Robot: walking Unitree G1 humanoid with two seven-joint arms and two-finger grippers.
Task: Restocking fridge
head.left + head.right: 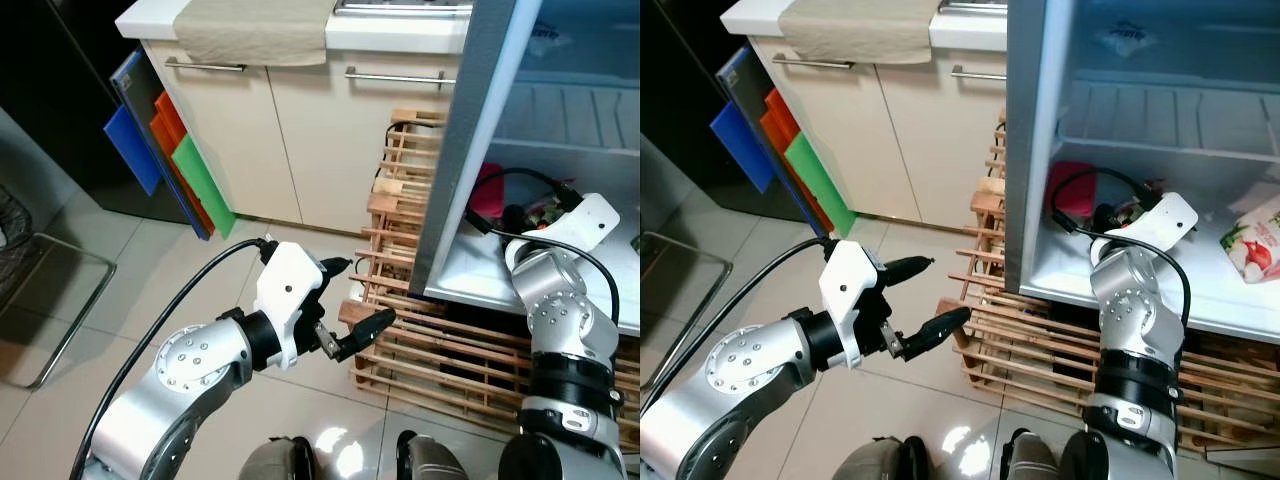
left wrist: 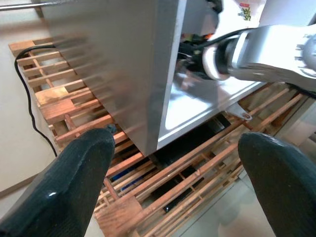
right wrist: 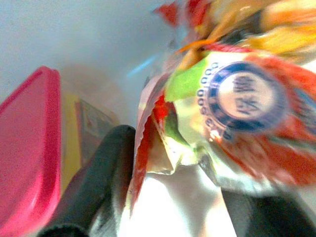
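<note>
The right gripper [image 3: 173, 197] reaches into the open fridge [image 1: 1040, 150], its black fingers [image 3: 98, 182] clamped on a shiny snack packet [image 3: 222, 103] printed in red, green and orange. A round blue-ringed seal on the packet carries characters too blurred to read. The packet sits low in the fridge compartment, just beside a red lidded container [image 3: 27, 148] that lies to its left against the pale back wall. Farther right on the same fridge floor lies a white bag [image 1: 1252, 245] with red and green print; its lettering cannot be made out.

The left gripper [image 1: 355, 300] hangs outside the fridge, over the tiled floor [image 1: 130, 290] near the fridge's left corner, fingers spread wide apart and holding nothing. The fridge stands on a wooden slatted pallet [image 1: 400, 330]. Blue, orange and green cutting boards [image 1: 170, 160] lean against the cream cabinet [image 1: 250, 130] at far left, and a beige towel [image 1: 255, 30] hangs over the counter edge.
</note>
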